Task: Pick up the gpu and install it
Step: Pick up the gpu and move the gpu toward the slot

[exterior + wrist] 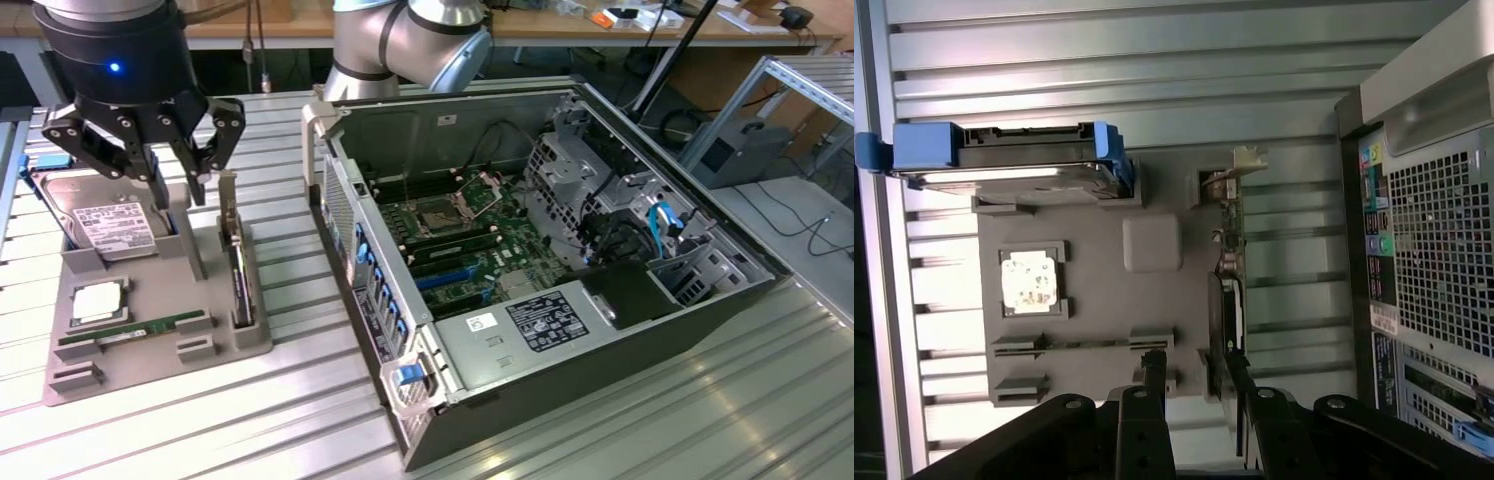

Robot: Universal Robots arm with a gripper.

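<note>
Jaws up front: partly open, gripping nothing, hanging above the grey holder (160, 345) on the tabletop (641, 430). The gpu (239, 270) stands on edge in its slot, along the side of the holder nearest the open computer case (534, 250), with its silver bracket at the far end. It's untouched, with clear air between it and the fingertips.

Now the worry. From the wrist, one fingertip (1238, 362) looks to sit almost directly over the card's thin top edge rather than to one side of it. Come down like that and I'd expect it to strike the edge, then tip or wedge the board in its slot. The hard drive (114, 225) stands just beside on the other flank, and the jaws could clip it. A thin, slick card pinched off-centre may also swing once lifted.
</note>
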